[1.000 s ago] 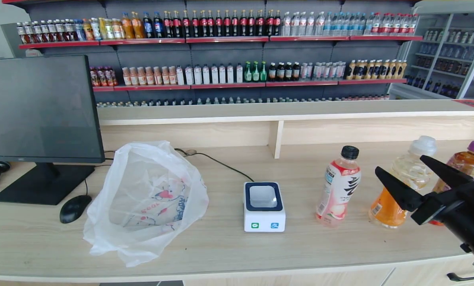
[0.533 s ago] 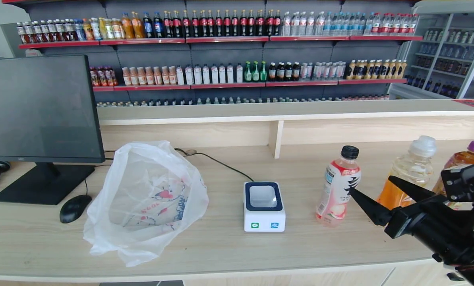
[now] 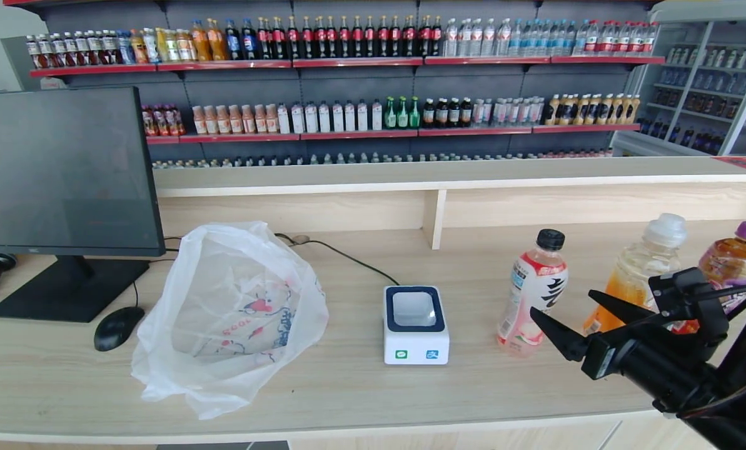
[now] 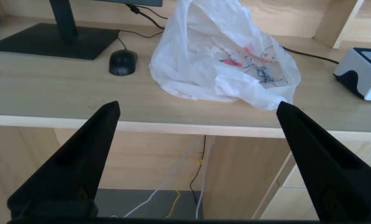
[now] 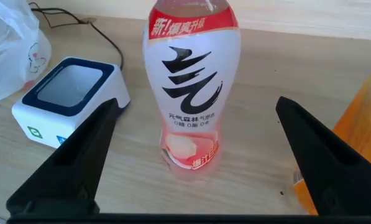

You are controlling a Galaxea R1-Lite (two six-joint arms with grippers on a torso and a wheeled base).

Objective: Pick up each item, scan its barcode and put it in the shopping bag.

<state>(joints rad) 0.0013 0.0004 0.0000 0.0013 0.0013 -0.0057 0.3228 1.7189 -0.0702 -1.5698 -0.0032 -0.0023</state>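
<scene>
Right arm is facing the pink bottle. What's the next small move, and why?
Probably ease the right gripper forward until its open fingers flank the pink bottle, then close. The bottle stands upright, centred between them in the wrist view, not yet gripped.

We see three capped drinks upright at right: pink bottle, orange bottle, amber bottle. White scanner sits centre; crumpled open shopping bag left.

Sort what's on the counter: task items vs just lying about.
Job in hand:
- pink-labelled clear plastic bottle with black cap
- orange-drink bottle with white cap
- amber-drink bottle with purple cap
- white box-shaped barcode scanner
- translucent white plastic shopping bag
- right gripper, open, facing the pink-labelled bottle

Lying about:
- black flat monitor
- black computer mouse
- stocked drink shelves behind
</scene>
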